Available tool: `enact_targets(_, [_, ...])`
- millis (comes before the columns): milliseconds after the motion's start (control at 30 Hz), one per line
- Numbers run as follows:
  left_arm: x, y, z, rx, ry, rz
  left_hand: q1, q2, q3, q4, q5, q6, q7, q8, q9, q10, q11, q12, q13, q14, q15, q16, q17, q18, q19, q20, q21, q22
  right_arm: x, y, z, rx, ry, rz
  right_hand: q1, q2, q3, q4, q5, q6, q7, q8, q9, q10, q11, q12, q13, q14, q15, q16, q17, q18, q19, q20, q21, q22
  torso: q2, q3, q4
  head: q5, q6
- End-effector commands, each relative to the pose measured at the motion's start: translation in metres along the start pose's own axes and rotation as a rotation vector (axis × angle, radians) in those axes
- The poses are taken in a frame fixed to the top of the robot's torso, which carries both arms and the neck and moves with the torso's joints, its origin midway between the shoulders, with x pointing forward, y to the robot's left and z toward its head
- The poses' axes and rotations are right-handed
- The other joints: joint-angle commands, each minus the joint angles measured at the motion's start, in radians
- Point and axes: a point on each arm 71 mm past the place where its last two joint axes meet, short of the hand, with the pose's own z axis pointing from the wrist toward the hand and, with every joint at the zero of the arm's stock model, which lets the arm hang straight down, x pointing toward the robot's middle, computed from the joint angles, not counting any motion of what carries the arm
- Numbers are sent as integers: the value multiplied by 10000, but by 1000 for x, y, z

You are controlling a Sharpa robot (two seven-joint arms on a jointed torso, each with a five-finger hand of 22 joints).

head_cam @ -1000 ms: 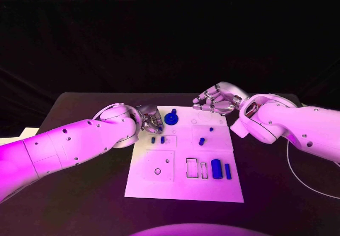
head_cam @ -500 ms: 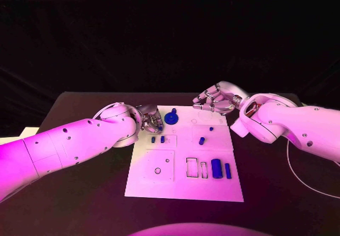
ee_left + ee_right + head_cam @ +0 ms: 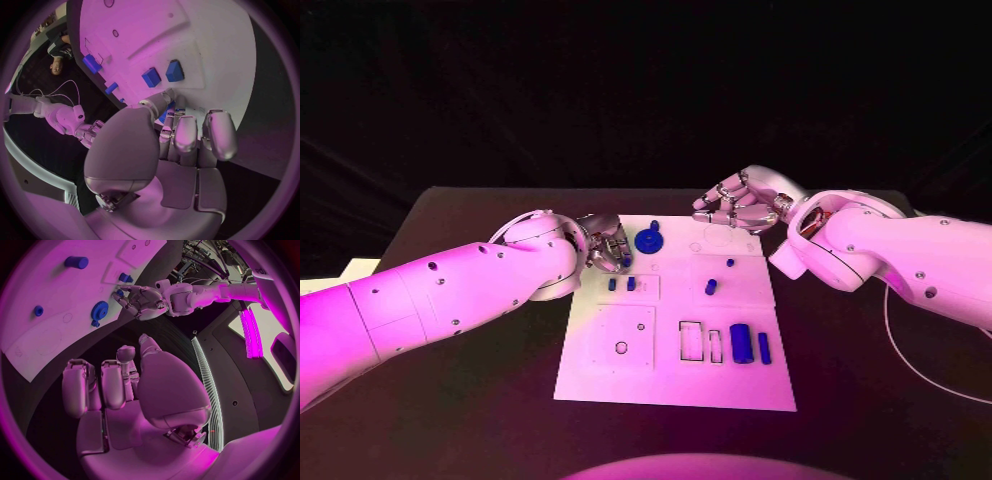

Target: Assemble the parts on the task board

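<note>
Little has moved: left hand (image 3: 606, 244) hovers, fingers curled, a small blue peg between their tips, beside the blue gear (image 3: 648, 241) at the board's (image 3: 675, 385) far left. Right hand (image 3: 741, 203), fingers curled on nothing, hangs over the far edge. Blue blocks (image 3: 740, 343) lie loose beside open slots; most assembly remains.

Your left hand (image 3: 606, 243) sits at the task board's (image 3: 625, 370) edge with the blue gear (image 3: 648, 240) just beside its fingertips and two small blue pegs (image 3: 620, 284) just below it. Your right hand (image 3: 740, 203) hovers over the far corner, fingers curled on nothing. Between the hands sits the blue gear; the blue blocks (image 3: 750, 343) lie well toward you.
</note>
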Motion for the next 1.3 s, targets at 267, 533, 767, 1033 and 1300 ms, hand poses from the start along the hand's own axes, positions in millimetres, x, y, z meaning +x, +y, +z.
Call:
enact_targets(267, [1,1,0,-38,110,-16,-105,-29,96,-4,17,-116,-30,-46,-29,-22,37,-72,11,105,83,-3,-22,-108,87,90,-53,171,1,1,0,-95,78,-28,-25,94,-31,-3,69,73,12,33,-3,40,-8,49,8,436,12,-36,-9,114,-63,-37,-46,-14,3,-1,-2,16,6])
enact_targets(533, [-1,5,-1,-90,-97,-83,-113,-84,153,-37,17,-500,-46,-49,-169,-2,0,-149,32,100,57,29,-58,-104,90,80,-62,181,0,-1,0,-61,35,-38,-23,92,-43,0,70,70,12,32,-4,16,-8,12,-27,433,12,-50,-24,119,-77,-38,-59,-36,2,-4,-8,13,20])
enact_targets(767, [-6,16,-6,-230,-227,-172,-102,-96,170,-53,20,-557,-42,-45,-193,-17,3,-174,32,98,57,33,-69,-107,94,79,-50,192,-3,-4,0,39,-19,-89,-17,82,-54,-2,69,61,14,28,-6,-44,-7,-81,-108,430,12,-64,-37,126,-96,-38,-77,-67,-4,3,-6,1,18])
enact_targets(1033, [-23,30,-20,170,-686,-1934,-10,-117,254,-143,30,-512,-51,35,-214,19,4,-207,51,82,57,29,-128,-96,68,76,-118,158,-9,-11,-2,234,9,-1028,777,123,208,-390,-57,24,40,-3,-18,-1230,-18,-2069,-1769,349,-15,-363,-326,190,-284,-59,-271,-354,-12,-9,2,-5,37])
enact_targets(1300, [-45,53,-38,1781,-2078,-8471,-128,142,357,-112,12,87,91,302,-176,20,137,-220,115,-958,190,-1677,-2589,422,-1085,196,-2961,-1685,-13,-23,-10,579,621,-4501,1929,-384,1615,-858,-486,554,-35,-65,-21,-1535,46,-5916,-5400,134,105,-1831,-1791,368,-669,-46,-832,-1132,-6,-10,-18,-36,168])
